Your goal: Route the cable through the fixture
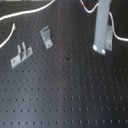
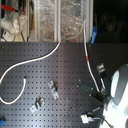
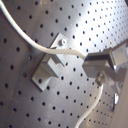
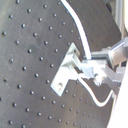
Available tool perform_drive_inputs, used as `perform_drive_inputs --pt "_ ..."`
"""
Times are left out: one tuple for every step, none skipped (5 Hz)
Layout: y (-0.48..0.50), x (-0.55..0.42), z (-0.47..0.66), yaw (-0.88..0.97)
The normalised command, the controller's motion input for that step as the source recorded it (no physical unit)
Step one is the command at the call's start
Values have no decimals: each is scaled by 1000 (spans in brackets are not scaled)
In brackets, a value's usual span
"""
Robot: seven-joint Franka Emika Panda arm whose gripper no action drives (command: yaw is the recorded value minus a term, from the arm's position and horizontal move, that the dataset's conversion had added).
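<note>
- Gripper (image 3: 102, 67) jaws are closed on the cable (image 3: 50, 49), holding it with slack so it can be guided.
- Cable crosses directly over the fixture (image 3: 49, 67) in only one wrist view; whether it sits in the slot cannot be told.
- Arm (image 1: 102, 30) stands near-vertical over the perforated surface (image 1: 65, 95).
- Two brackets (image 1: 21, 54) lie well apart.
</note>
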Motion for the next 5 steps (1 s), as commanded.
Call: perform_drive_inputs --pt "16 34 186 -154" --pt "-24 64 30 0" --pt "-138 85 209 -97" --pt "-43 -5 246 -89" --pt "87 25 57 0"
